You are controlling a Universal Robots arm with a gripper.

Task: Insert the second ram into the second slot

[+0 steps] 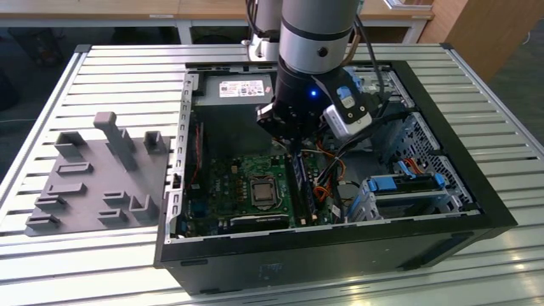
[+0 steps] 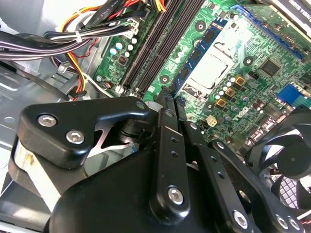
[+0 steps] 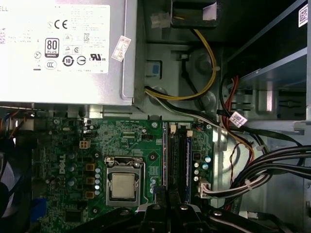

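Note:
The second ram [image 2: 200, 52] is a thin blue stick with dark chips. It stands on edge in line with the slot nearest the processor socket [image 2: 209, 68], beside the black memory slots [image 2: 150, 48]. My gripper [image 2: 169, 97] has its black fingers drawn together over the stick. In the first wrist view the fingertips [image 3: 158, 193] straddle the stick's thin top edge [image 3: 164, 155] next to the slots [image 3: 176, 160]. In the exterior view the gripper [image 1: 295, 148] reaches down into the open computer case over the slots [image 1: 300, 185]. How deep the stick sits cannot be told.
A power supply [image 3: 63, 48] lies past the board's far edge. Cable bundles [image 3: 262, 165] run beside the slots. A fan [image 2: 286, 155] sits near the gripper. Drive bays with light-blue clips [image 1: 404, 185] fill the case's side. A grey fixture plate [image 1: 93, 178] lies outside.

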